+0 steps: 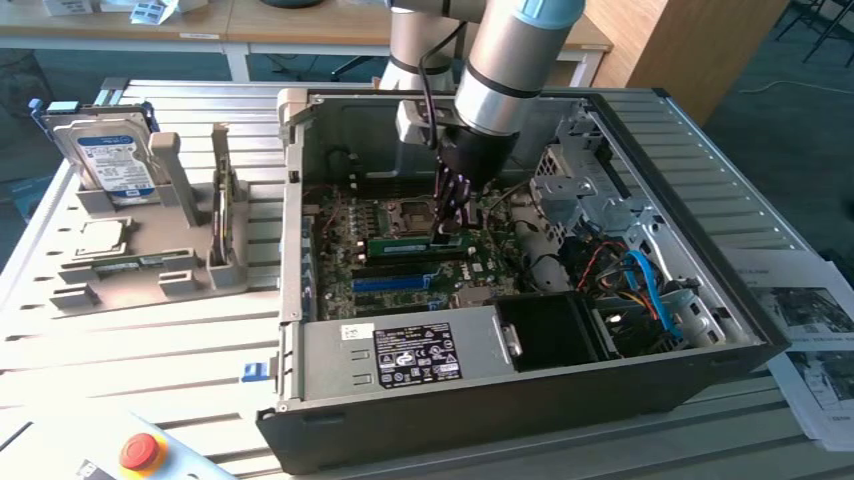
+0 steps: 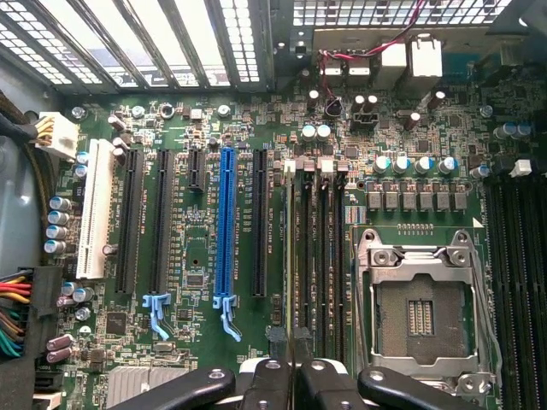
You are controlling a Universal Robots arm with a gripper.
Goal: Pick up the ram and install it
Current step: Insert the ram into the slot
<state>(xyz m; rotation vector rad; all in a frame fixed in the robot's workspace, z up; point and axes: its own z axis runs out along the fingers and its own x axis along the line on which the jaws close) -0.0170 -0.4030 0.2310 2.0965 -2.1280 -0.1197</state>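
The end effector [image 2: 293,369] pinches the ram [image 2: 293,256]; it runs on edge between the jaws, along the motherboard's [image 2: 192,286] memory slots [image 2: 329,256].

arm [image 1: 514,60]: reaches in from above, forearm steeply inclined | wrist: turned straight down | gripper [image 1: 454,230]: vertical, tips low | fingers [image 2: 265,380]: dark, drawn almost together, pinching the ram [image 1: 404,243] along its upper edge

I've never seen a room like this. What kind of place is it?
Likely a robot lab: a robot arm reaches into an open computer case on a slatted metal table, near a red stop button.
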